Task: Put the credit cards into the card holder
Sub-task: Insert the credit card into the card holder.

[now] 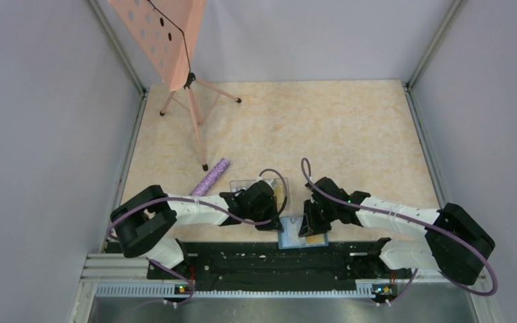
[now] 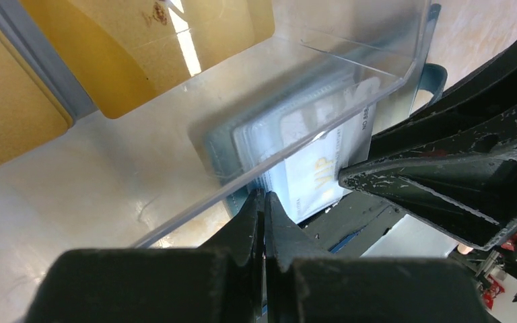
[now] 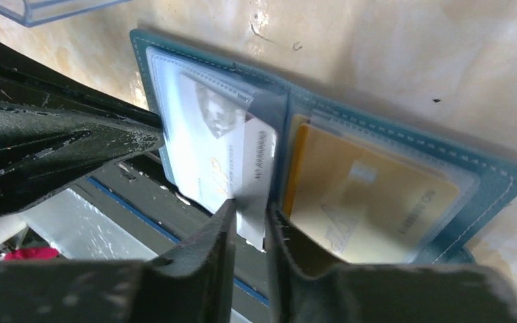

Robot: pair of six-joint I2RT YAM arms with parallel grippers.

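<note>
Card holder [image 3: 491, 176] lies open — right claw [image 3: 250, 210] closing on white card [image 3: 259, 151].

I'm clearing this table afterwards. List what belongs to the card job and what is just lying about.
Job:
- card holder, open
- white card, going into it
- slotted gold card
- loose gold cards
- clear box

Lying about:
- purple roll
- pink perforated board on its tripod
</note>
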